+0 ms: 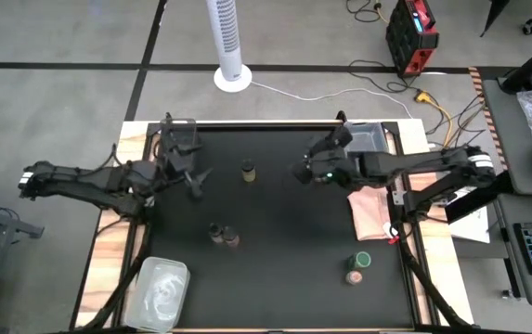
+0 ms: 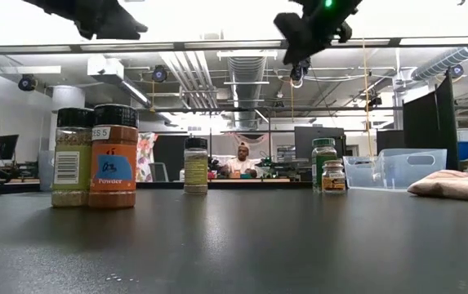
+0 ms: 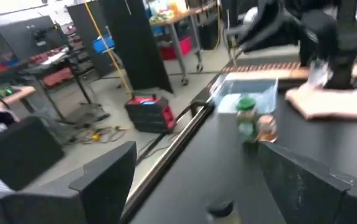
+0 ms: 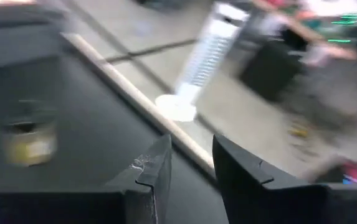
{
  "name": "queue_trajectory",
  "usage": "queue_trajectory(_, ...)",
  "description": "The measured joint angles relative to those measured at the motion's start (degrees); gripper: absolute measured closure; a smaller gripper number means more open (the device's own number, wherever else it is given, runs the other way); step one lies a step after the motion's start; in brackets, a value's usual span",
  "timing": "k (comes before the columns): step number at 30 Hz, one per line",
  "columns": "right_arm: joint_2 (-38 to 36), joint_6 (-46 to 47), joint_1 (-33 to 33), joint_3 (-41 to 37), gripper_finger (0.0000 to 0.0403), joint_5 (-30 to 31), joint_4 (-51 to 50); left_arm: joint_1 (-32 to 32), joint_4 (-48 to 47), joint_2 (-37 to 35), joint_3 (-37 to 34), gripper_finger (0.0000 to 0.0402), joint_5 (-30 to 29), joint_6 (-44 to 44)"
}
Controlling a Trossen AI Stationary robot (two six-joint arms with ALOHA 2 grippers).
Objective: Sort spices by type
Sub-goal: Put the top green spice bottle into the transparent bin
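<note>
A yellowish spice jar [image 1: 248, 170] stands alone at the far middle of the black table. Two dark-lidded jars [image 1: 224, 236] stand together near the centre, one olive [image 2: 73, 157], one orange [image 2: 113, 155]. A green-lidded jar [image 1: 363, 260] and a pinkish-brown-topped jar [image 1: 355, 276] stand together at the near right. My left gripper [image 1: 193, 182] hovers open, high to the left of the yellowish jar, nothing between its fingers [image 3: 103, 180]. My right gripper [image 1: 301, 173] hovers to that jar's right, its fingers [image 4: 156, 168] a little apart and empty.
A clear tub [image 1: 161, 289] sits at the near left corner, another [image 1: 369, 137] at the far right. A pink cloth [image 1: 369, 211] lies by the right edge. A white tower fan [image 1: 228, 42] stands beyond the far edge. A person [image 2: 242, 159] sits in the room behind.
</note>
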Motion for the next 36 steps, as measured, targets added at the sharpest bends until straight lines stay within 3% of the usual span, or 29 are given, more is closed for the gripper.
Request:
queue_trajectory(5, 3.8, -1.8, 0.1, 2.7, 0.0283, 16.3, -2.2, 4.4, 6.9, -1.0, -5.1, 0.0082, 2.9, 7.9)
queue_trajectory(9, 6.4, 6.8, -1.2, 2.9, 0.0276, 16.7, 0.2, 11.1, 24.5, -1.2, -11.4, 0.0082, 10.8, 16.4)
queue_trajectory(12, 9.0, 12.8, -3.2, 2.9, 0.0269, 13.5, 0.7, 15.4, 34.9, -0.3, -13.5, 0.0082, 18.0, 14.5)
queue_trajectory(16, 10.6, 18.1, -6.9, 4.3, 0.0256, 1.4, -4.1, 16.2, 32.1, -0.5, -12.4, 0.0082, 19.9, 6.2)
queue_trajectory(19, 10.8, 31.2, -10.5, 9.5, 0.0245, -12.1, -20.8, 15.5, 27.4, -0.5, -11.5, 0.0082, 23.5, -2.6)
queue_trajectory(21, 10.9, 37.9, -12.0, 12.9, 0.0235, -18.2, -30.9, 15.0, 23.9, -0.5, -11.3, 0.0082, 29.3, -7.3)
queue_trajectory(25, 10.6, 45.4, -11.4, 17.4, 0.021, -18.8, -46.5, 13.8, 23.5, -0.5, -12.1, 0.0082, 41.4, -9.5)
queue_trajectory(27, 10.1, 45.5, -11.8, 18.5, 0.0195, -16.9, -49.0, 13.9, 25.0, -0.3, -12.2, 0.0082, 41.3, -7.5)
queue_trajectory(30, 9.7, 40.0, -16.0, 19.0, 0.0172, -19.2, -45.7, 14.7, 26.6, -0.4, -10.7, 0.0082, 32.7, -2.2)
queue_trajectory(33, 10.4, 33.3, -20.5, 17.7, 0.0149, -27.3, -38.6, 15.3, 26.7, 0.0, -8.6, 0.0082, 24.6, 3.6)
queue_trajectory(36, 12.7, 29.9, -23.9, 16.8, 0.0126, -35.6, -34.7, 15.7, 26.2, 0.9, -7.7, 0.0082, 24.2, 7.9)
